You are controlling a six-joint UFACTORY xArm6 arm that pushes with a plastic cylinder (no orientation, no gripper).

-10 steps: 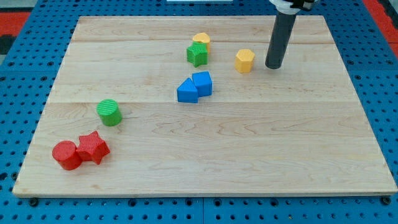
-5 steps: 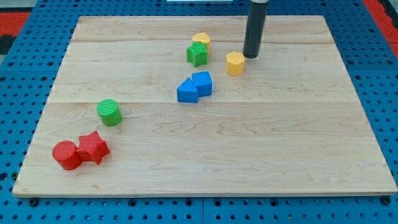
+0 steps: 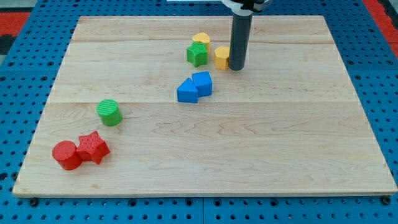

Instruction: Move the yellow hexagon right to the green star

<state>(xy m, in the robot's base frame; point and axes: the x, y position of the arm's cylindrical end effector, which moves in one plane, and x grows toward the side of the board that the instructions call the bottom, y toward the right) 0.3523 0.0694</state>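
Note:
The yellow hexagon (image 3: pixel 221 56) lies at the upper middle of the board, a small gap to the right of the green star (image 3: pixel 197 54). My tip (image 3: pixel 236 67) touches the hexagon's right side, and the rod hides part of it. Another yellow block (image 3: pixel 201 41) sits just above the green star, touching it.
A blue cube (image 3: pixel 202 83) and a blue triangular block (image 3: pixel 186 91) sit together below the star. A green cylinder (image 3: pixel 109 112) is at the left. A red cylinder (image 3: pixel 66 155) and a red star (image 3: pixel 92 147) are at the bottom left. The wooden board (image 3: pixel 249 155) lies on a blue pegboard.
My tip moved left and pushed the yellow hexagon left, from well right of the green star to close beside it. The other blocks have not moved.

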